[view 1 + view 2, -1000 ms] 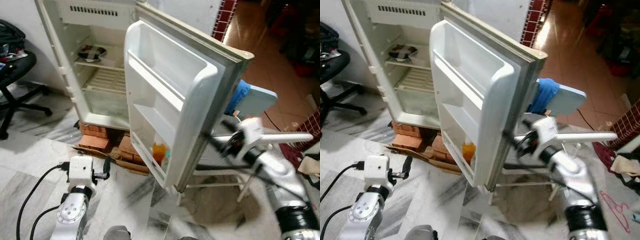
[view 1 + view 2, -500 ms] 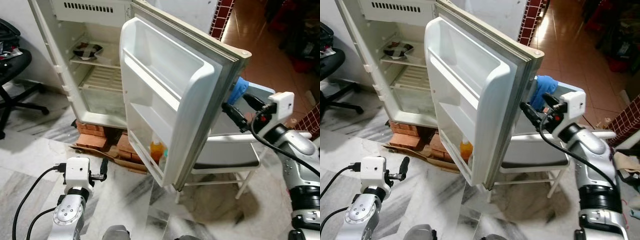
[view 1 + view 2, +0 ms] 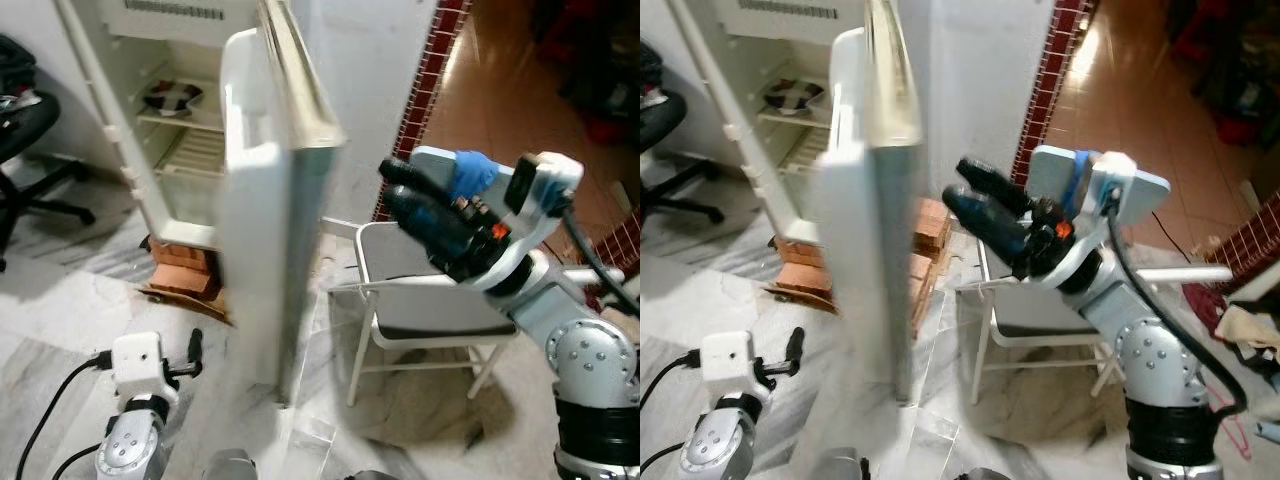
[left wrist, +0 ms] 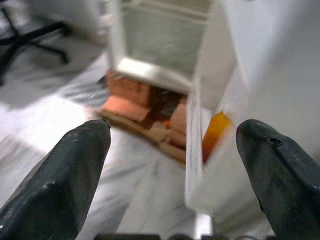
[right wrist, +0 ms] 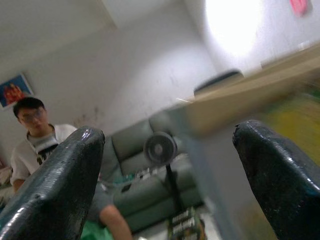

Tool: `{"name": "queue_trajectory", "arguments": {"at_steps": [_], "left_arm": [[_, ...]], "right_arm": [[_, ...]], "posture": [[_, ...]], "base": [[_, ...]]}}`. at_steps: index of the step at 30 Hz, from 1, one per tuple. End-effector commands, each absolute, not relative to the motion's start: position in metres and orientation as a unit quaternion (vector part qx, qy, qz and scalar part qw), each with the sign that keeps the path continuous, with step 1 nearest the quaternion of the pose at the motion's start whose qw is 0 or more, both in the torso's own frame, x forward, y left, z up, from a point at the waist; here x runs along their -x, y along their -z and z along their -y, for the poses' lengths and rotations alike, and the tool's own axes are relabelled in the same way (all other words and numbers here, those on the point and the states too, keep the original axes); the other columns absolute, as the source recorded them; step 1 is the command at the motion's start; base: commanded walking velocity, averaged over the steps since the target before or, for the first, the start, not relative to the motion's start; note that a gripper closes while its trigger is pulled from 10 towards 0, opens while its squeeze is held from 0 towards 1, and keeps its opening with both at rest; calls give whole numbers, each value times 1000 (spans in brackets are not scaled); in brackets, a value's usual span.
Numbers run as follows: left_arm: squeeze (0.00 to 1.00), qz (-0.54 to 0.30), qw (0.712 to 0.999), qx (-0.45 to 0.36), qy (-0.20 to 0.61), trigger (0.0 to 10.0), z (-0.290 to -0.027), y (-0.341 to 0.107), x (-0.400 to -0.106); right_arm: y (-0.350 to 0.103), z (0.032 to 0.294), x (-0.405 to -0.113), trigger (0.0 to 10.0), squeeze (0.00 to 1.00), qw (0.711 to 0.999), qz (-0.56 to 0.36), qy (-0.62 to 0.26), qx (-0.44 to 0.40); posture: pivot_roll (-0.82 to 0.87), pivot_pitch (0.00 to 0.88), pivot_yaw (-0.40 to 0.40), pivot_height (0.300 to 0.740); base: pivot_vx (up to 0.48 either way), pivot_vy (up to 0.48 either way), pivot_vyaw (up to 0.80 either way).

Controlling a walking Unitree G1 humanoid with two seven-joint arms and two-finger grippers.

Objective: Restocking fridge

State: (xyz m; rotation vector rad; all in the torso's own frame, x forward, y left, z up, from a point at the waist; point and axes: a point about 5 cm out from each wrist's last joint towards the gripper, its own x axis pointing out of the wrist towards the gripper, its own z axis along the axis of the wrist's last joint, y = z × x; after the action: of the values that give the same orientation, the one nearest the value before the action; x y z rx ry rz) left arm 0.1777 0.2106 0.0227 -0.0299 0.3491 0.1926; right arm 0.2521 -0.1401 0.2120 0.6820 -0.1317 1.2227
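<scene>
White fridge door (image 3: 262,215) stands edge-on to the head camera, blurred, hinged on the far side of the open white fridge cabinet (image 3: 150,120). Orange bottle (image 4: 215,131) sits in the door's bottom shelf, seen from the left wrist.

Right gripper (image 3: 425,205) is raised mid-air, fingers spread wide, holding nothing, pointing left toward the door's outer face. It's just right of the door edge, not touching as far as I can tell. White folding chair (image 3: 420,300) lies below and behind it.

Left gripper (image 3: 192,352) hangs low near the marble floor (image 3: 60,300), fingers wide apart, empty, aimed at the door's lower inner side.

Key relation: the door's long axis is vertical and its free edge lies left of the right fingers. Right arm is nearer the outer face, so my guess is any push comes from there. A person (image 5: 35,145) sits in the background of the right wrist view.
</scene>
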Motion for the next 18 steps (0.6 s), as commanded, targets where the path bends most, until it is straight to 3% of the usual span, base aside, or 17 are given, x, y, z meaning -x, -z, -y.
{"name": "queue_trajectory", "arguments": {"at_steps": [1,2,7,9,11,12,15,18], "left_arm": [[0,-167,979,24,-117,10000,-213,-25,-177],[0,-167,978,28,-124,10000,-214,-25,-176],[0,-163,976,31,-139,10000,-215,-26,-172],[0,-161,976,32,-144,10000,-217,-27,-172],[0,-160,976,31,-144,10000,-218,-27,-173],[0,-151,980,10,-131,10000,-219,-30,-178],[0,-133,986,-26,-100,10000,-218,-37,-190],[0,-120,988,-41,-85,10000,-218,-44,-203]], "right_arm": [[-203,147,-257,10000,0,779,38,-537,-322],[-193,152,-261,10000,0,796,15,-511,-325],[-171,159,-270,10000,0,827,-18,-461,-323],[-153,163,-279,10000,0,863,-42,-411,-290],[-146,164,-282,10000,0,880,-49,-389,-269],[-134,170,-290,10000,0,919,-51,-327,-214],[-125,180,-298,10000,0,966,-33,-230,-113],[-124,181,-297,10000,0,977,-16,-179,-114]], "posture": [[165,0,-94,740],[170,0,-97,740],[178,0,-105,740],[180,0,-106,740],[180,0,-106,740],[175,0,-105,740],[171,1,-107,740],[166,3,-107,740]], "base": [[0,0,0],[0,0,0],[0,0,0],[0,0,0],[0,0,0],[0,0,0],[0,0,0],[0,0,0]]}}
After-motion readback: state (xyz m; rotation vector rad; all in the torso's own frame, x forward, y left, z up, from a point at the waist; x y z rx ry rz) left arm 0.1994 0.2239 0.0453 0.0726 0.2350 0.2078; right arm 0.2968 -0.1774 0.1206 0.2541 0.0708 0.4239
